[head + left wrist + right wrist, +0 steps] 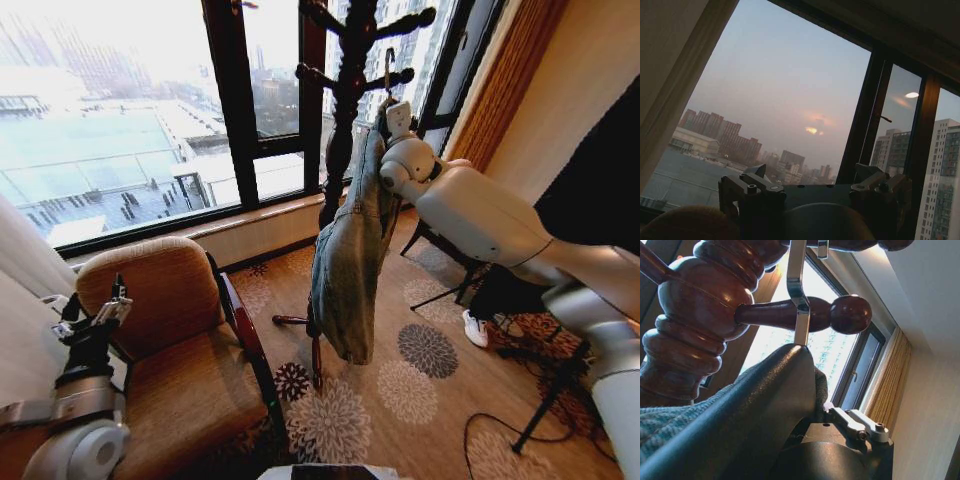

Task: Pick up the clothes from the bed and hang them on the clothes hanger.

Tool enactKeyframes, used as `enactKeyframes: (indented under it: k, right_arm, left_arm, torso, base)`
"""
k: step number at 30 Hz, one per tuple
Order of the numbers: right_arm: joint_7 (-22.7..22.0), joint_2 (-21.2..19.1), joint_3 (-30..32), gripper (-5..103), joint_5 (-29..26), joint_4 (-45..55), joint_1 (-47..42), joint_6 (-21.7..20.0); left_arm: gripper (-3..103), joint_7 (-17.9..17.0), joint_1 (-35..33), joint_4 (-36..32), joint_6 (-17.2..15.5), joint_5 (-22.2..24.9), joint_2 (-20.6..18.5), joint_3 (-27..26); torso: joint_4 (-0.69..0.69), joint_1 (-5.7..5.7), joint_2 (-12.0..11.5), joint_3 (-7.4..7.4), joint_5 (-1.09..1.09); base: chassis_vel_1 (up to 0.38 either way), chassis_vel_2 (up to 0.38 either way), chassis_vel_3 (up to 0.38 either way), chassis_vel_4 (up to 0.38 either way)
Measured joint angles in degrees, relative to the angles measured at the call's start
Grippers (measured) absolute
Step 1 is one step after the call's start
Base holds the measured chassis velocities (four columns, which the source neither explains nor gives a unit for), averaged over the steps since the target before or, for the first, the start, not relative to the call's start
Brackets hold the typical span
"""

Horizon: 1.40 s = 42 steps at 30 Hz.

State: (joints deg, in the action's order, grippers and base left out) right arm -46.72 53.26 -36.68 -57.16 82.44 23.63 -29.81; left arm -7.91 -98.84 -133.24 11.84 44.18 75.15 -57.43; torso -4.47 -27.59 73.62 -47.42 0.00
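Denim jacket (350, 260) hanging; right tool (396, 118) gripping hanger (755, 425).

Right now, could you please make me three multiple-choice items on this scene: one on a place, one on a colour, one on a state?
1. Where does the denim jacket hang?
A. On the armchair
B. Beside the wooden coat stand
C. On the floor

2. What colour is the armchair seat?
A. Brown
B. White
C. Green

3. Where is the right hand?
A. Low by the carpet
B. Raised at the jacket's top, by the hanger hook
C. On the armchair

Answers: B, the jacket drapes down beside the stand's post; A, the cushion is brown; B, the right arm reaches up to the collar, while the left hand waits low over the armchair.
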Motion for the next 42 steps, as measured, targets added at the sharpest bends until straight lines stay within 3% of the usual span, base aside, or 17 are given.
enactKeyframes:
  k: [42]
  right_arm:
    - [2.95,-0.01,0.43,23,2.62,-5.15,-2.0,0.5]
  left_arm:
    - [100,0.45,0.12,0.54,0.39,-0.31,-0.05,0.13]
  torso:
    - [0.0,0.0,0.0,0.0,0.0]
  base:
    - [0.0,0.0,0.0,0.0]
